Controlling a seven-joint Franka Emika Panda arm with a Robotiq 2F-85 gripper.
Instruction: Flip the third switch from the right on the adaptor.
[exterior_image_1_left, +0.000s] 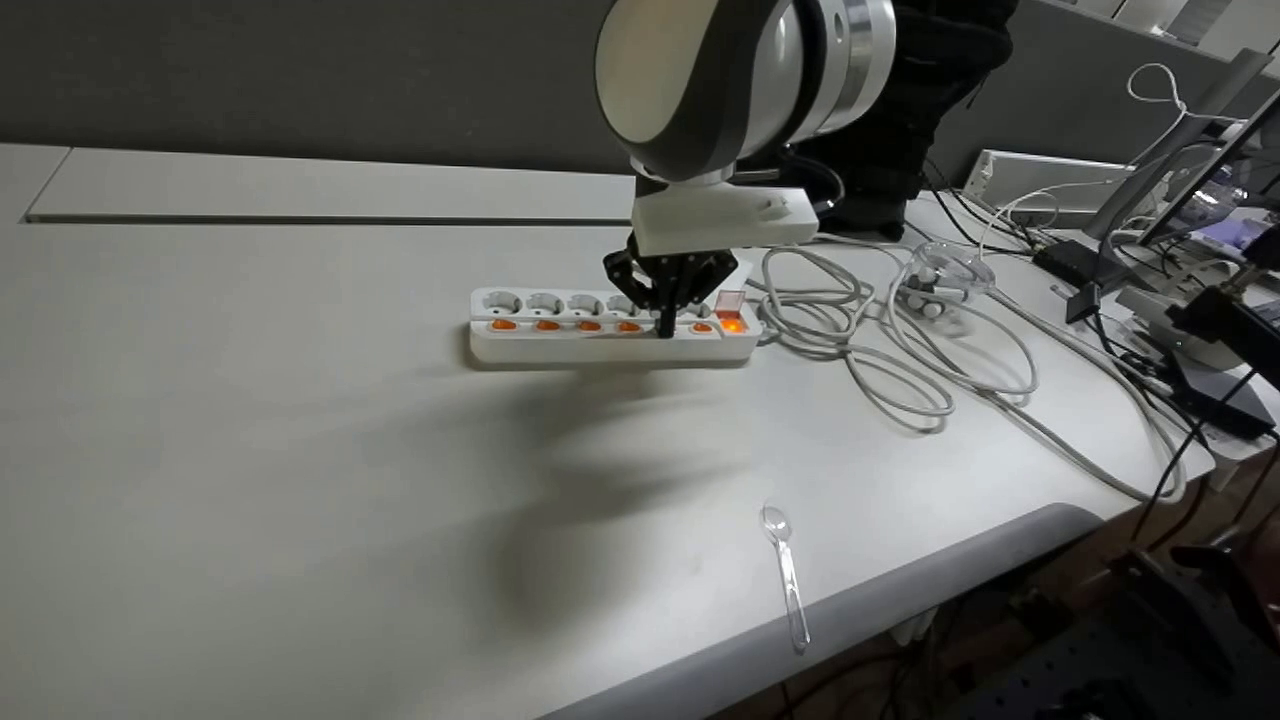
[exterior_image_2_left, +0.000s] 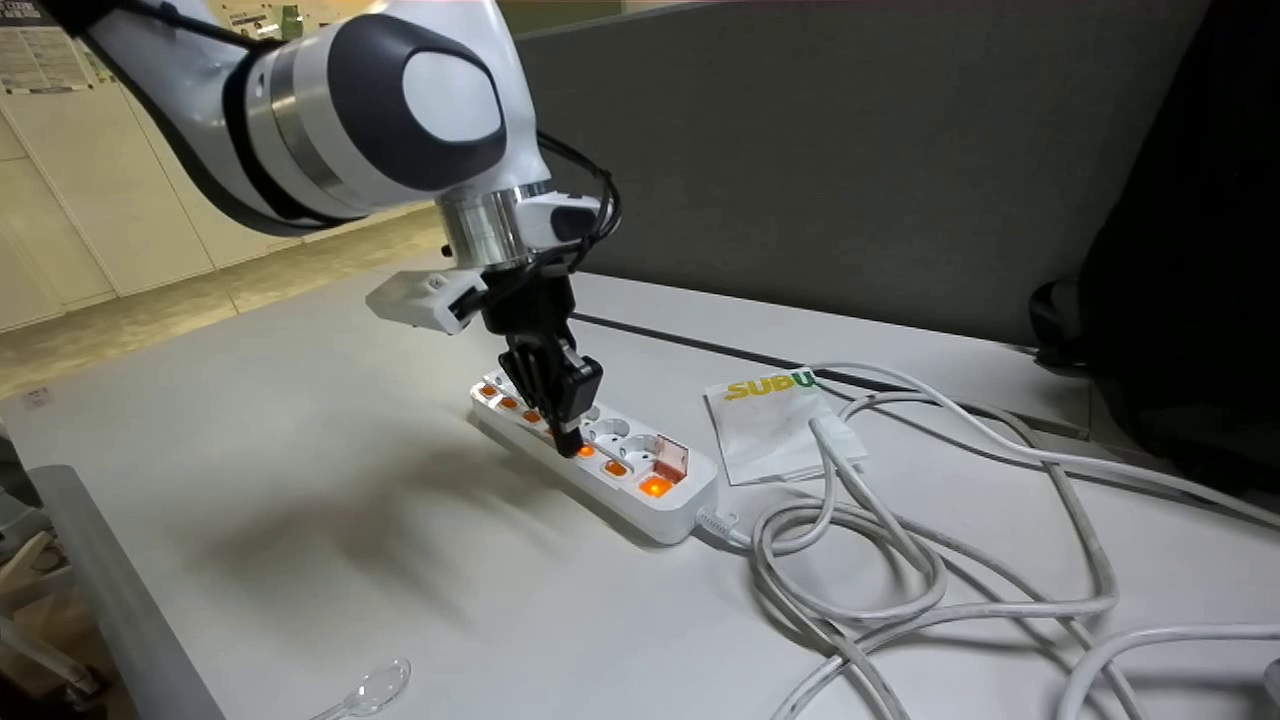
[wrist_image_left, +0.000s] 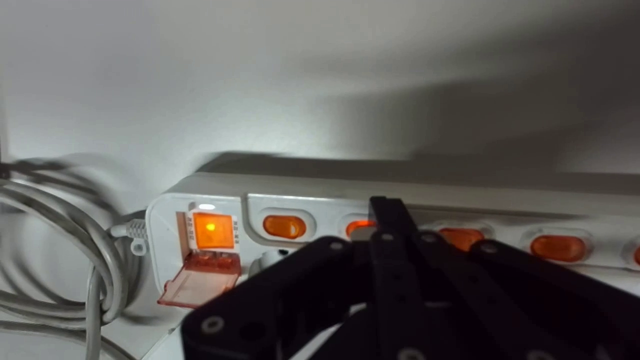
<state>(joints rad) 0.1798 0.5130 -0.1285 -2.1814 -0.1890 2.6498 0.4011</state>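
The adaptor (exterior_image_1_left: 612, 350) is a long white power strip lying on the table. It also shows in an exterior view (exterior_image_2_left: 690, 510) and in the wrist view (wrist_image_left: 310, 189). Counting the large lit square switch (wrist_image_left: 212, 231) at the corded end as the first, the third switch (exterior_image_2_left: 586, 451) glows orange. In the wrist view the third switch (wrist_image_left: 356, 225) is partly covered by my gripper (wrist_image_left: 390, 205). My gripper (exterior_image_1_left: 666, 325) points down with its fingertips together and nothing between them. The tip (exterior_image_2_left: 568, 445) is at this switch; whether it touches is unclear.
A loose tangle of white cables (exterior_image_2_left: 850, 600) lies beside the corded end. A printed napkin (exterior_image_2_left: 770, 430) lies behind the strip. A clear plastic spoon (exterior_image_1_left: 785, 575) lies near the table's front edge. A clear container (exterior_image_1_left: 945, 275) stands among the cables, near a black bag (exterior_image_1_left: 900, 110).
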